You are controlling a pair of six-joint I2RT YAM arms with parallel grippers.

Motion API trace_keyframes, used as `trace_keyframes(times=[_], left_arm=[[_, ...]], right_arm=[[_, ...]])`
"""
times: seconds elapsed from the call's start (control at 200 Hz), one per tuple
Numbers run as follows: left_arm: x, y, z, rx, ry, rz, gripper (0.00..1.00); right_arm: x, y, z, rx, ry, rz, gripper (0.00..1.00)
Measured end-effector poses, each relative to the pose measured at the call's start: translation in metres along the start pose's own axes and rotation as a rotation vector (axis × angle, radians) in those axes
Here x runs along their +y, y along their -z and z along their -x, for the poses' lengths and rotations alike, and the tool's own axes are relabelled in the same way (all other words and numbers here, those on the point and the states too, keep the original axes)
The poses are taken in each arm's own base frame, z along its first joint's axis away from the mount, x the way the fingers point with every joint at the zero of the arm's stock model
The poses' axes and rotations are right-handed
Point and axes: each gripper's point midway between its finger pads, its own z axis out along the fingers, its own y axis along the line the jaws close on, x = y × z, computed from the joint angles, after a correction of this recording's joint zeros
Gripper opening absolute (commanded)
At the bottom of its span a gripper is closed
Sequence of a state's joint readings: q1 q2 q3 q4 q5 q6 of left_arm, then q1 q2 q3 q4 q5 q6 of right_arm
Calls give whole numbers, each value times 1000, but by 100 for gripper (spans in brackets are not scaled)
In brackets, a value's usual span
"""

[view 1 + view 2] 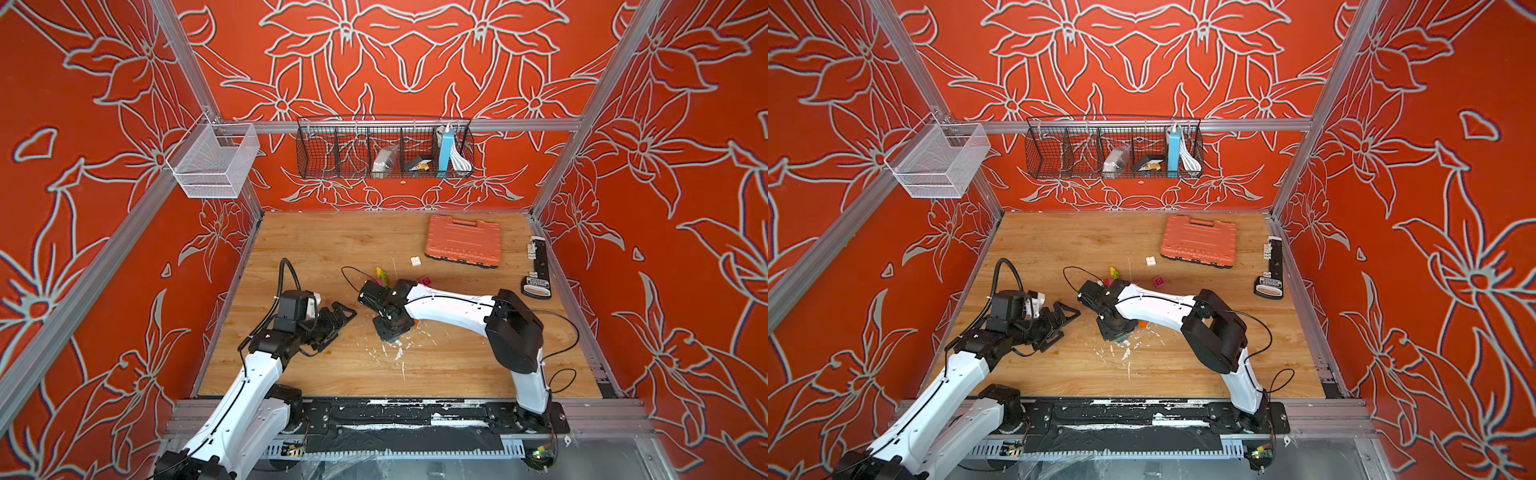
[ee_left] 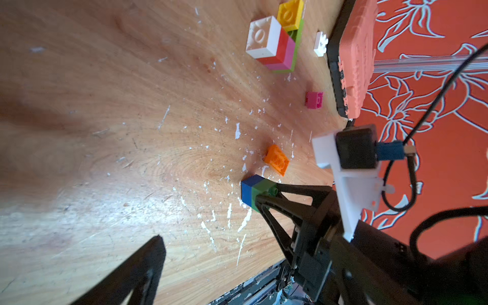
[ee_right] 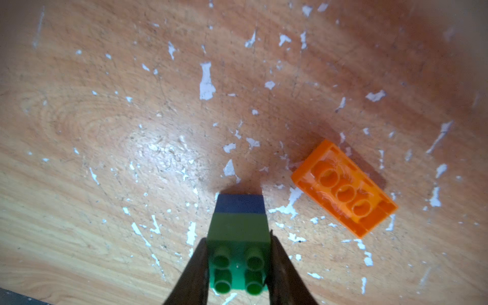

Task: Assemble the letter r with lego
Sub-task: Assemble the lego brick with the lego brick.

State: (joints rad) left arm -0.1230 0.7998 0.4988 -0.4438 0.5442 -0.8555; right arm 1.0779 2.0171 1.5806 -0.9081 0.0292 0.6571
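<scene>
lego: small studded plastic bricks, some joined, some loose, all mid wooden table [image 1: 311,249]. no r shape visible yet imo.
right gripper [image 3: 239,241]: black fingers pinching the green-on-blue brick pair [image 3: 239,219] by the green one's side walls, studs facing the wrist cam. blue end looks like it's resting on the wood, can't say 100%.
left gripper [image 1: 338,322]: fingers spread wide, nothing between them, sitting well apart from every brick.
orange plastic brick [image 3: 343,190]: flat on the table just beside the pair, not touching, hollow underside up.
multicolour brick stack [image 2: 274,45]: white, red, pink, lime layers w/ a yellow one on the end, further back. upright or on its side? can't tell.
loose bits: small white brick [image 2: 320,43] near the big orange ribbed plastic case [image 1: 463,241], magenta brick [image 2: 314,100] on its own.
handling: hard, stiff, v light, won't squash or break easy. smooth walls tho, so prob slippery and can twist in a pinch if grabbed off-centre. joints are friction only, a sideways yank could pop the pair apart.
where to grab: flat opposite side walls, centred, near the green/blue seam, never on the studs. pressing it onto sth else prob needs a straight push + the other piece braced, maybe by the free arm.
</scene>
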Motion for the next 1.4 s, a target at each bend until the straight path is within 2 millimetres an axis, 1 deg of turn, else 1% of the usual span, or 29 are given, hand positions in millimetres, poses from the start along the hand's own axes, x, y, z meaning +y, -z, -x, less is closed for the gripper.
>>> trace_keyframes(times=[0.1, 0.195, 0.26, 0.385, 0.485, 0.555, 0.585, 0.786, 0.861, 0.926, 0.976, 1.031, 1.101, 1.171, 1.211, 1.246, 1.311, 1.356, 1.401], left_arm=[[0, 1, 0, 0, -2, 1, 98], [3, 1, -2, 7, 0, 14, 98], [5, 1, -2, 7, 0, 22, 98], [7, 2, -3, 7, -5, 29, 98], [7, 3, -3, 5, -6, 31, 98], [7, 3, -3, 5, -8, 31, 99], [7, 3, -3, 6, -8, 31, 99], [7, 4, -4, 11, -15, 40, 99], [5, 7, -3, 4, -28, 47, 99], [-1, 12, 1, -6, -47, 49, 99], [-7, 15, 3, -12, -61, 49, 99], [-14, 19, 7, -16, -80, 51, 99], [-24, 22, 13, -22, -111, 63, 99], [-34, 23, 16, -24, -161, 87, 98], [-42, 22, 15, -18, -201, 103, 98], [-50, 21, 14, -13, -240, 115, 98], [-66, 14, 11, 3, -309, 141, 98], [-76, 7, 8, 18, -347, 156, 98], [-84, -2, 8, 33, -378, 176, 98]], right_arm=[[6, 8, 18, -34, 12, -1, 0], [11, 9, 30, -52, 15, 1, 0], [11, 3, 31, -42, 17, -4, 0], [9, -11, 25, -3, 25, -25, 0], [10, -11, 25, -2, 25, -19, 1], [11, -12, 24, 0, 25, -16, 8], [11, -12, 24, -1, 25, -14, 13], [12, -13, 19, 3, 16, 12, 62], [10, -16, 14, 17, 18, 10, 73], [6, -12, 12, 18, 10, 11, 75], [4, -4, 12, 6, 4, 19, 76], [0, 12, 14, -26, -5, 37, 76], [-9, 41, 18, -93, -26, 66, 74], [-24, 76, 22, -193, -55, 103, 74], [-36, 99, 23, -269, -77, 122, 76], [-46, 114, 23, -323, -94, 130, 78], [-70, 141, 20, -436, -141, 131, 86], [-88, 153, 17, -489, -174, 121, 89], [-105, 161, 13, -526, -208, 114, 89]])
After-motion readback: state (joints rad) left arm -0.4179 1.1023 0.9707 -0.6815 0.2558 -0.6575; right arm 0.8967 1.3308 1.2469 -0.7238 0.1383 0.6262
